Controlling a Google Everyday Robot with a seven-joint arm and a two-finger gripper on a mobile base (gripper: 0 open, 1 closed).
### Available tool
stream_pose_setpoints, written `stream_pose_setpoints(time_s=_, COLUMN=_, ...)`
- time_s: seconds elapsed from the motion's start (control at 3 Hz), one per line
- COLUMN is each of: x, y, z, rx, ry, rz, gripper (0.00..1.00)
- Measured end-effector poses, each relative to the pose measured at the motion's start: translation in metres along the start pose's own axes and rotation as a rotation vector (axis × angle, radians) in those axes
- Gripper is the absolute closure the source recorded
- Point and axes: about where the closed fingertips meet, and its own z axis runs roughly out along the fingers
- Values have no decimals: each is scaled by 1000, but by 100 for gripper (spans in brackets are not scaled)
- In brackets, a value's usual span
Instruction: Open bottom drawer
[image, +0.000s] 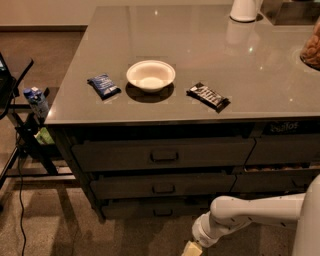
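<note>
The bottom drawer (150, 208) is the lowest, slimmest dark-grey front of the three-drawer stack under the counter, with a small dark handle (162, 212) at its centre. It sits flush with the fronts above. My white arm (250, 212) reaches in from the right, low by the floor. The gripper (192, 249) is at the frame's bottom edge, below and to the right of the drawer handle, and is mostly cut off.
The grey countertop (200, 45) holds a white bowl (150, 75), a blue packet (103, 85) and a dark snack bar (208, 96). A narrower drawer column (282, 152) stands at the right. A black stand (22, 135) with a bottle (36, 102) is at the left.
</note>
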Motion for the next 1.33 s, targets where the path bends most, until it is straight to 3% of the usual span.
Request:
stream_pose_setpoints(time_s=0.33, x=4, y=-48, z=40, rx=5, ry=-51, rz=17, gripper=0)
stream_pose_setpoints(time_s=0.67, x=4, y=-48, z=40, rx=5, ry=-51, rz=17, gripper=0)
stream_pose_setpoints(time_s=1.0, x=1, y=-64, z=52, rx=38, ry=-85, rz=38, gripper=0)
stream_pose_setpoints(time_s=1.33, x=-6, y=-96, z=62, rx=103, ry=-120, rz=51, gripper=0)
